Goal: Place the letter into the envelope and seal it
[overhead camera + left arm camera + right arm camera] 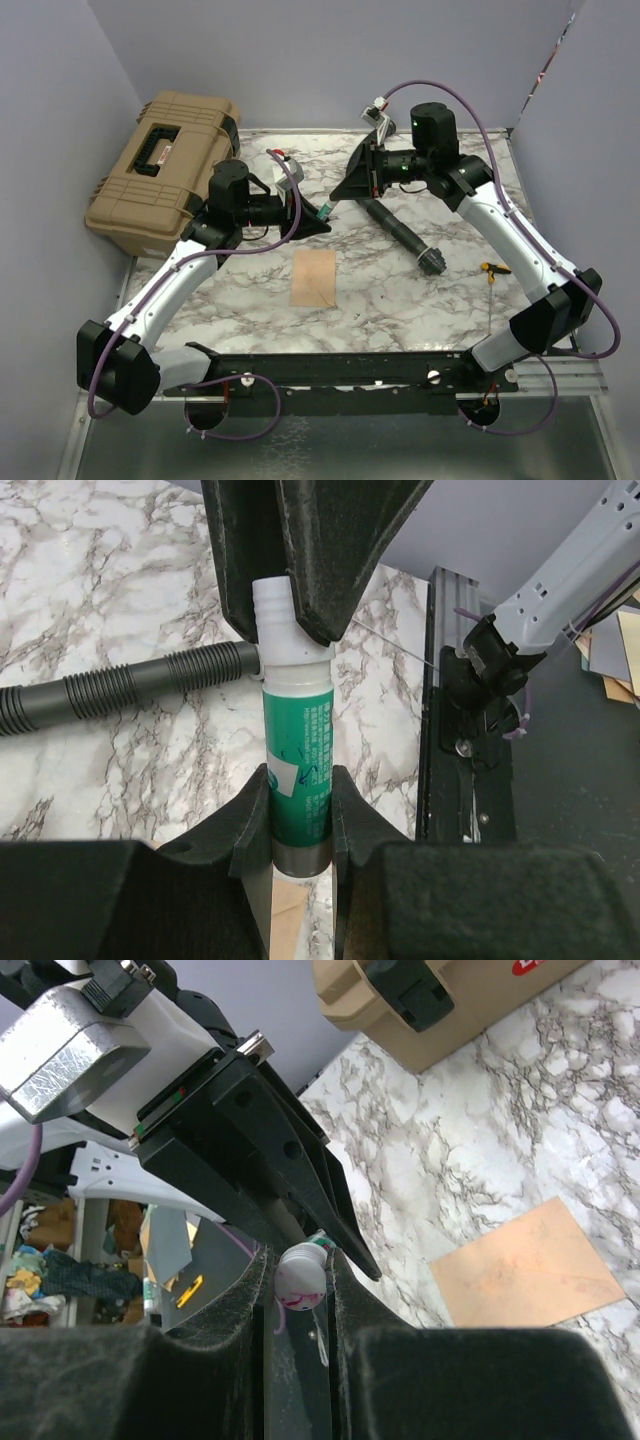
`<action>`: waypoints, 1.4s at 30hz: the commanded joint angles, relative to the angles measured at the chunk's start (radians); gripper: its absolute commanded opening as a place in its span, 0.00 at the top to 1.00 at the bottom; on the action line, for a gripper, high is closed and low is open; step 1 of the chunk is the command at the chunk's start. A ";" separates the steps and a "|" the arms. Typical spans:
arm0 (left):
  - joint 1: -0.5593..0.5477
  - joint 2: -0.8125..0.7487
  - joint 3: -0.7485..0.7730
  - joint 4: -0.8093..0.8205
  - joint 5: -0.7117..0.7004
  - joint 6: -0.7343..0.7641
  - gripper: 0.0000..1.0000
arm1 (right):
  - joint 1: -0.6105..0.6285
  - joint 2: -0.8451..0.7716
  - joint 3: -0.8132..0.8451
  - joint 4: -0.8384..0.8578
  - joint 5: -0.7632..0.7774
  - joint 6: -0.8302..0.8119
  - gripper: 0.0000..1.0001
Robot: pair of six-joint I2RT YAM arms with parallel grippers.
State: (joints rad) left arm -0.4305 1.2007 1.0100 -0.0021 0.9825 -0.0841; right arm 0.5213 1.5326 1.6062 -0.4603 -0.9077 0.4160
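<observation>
A single flat kraft-brown paper rectangle (313, 278) lies on the marble table (250, 300). It also shows in the right wrist view (525, 1265). No flap shows, so I cannot tell whether it is the envelope or the letter, and no second brown piece is on the table. My left gripper (322, 213) (300, 815) is shut on a green glue stick (298, 750), held above the table behind the paper. My right gripper (340, 192) (300, 1275) is shut on the stick's white end (300, 1272), facing the left gripper.
A tan hard case (165, 170) stands at the back left. A black corrugated tube (400, 230) lies right of centre. A small yellow-and-black tool (493, 268) lies near the right edge. The black base rail (330, 370) runs along the front.
</observation>
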 commanded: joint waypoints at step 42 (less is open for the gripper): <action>-0.079 0.058 0.265 0.231 -0.169 0.091 1.00 | 0.174 0.004 -0.131 -0.189 0.092 0.143 0.99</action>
State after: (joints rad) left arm -0.4778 1.3037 1.1702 -0.2134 0.8967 -0.0025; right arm 0.5434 1.4826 1.5093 -0.4156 -0.7334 0.4843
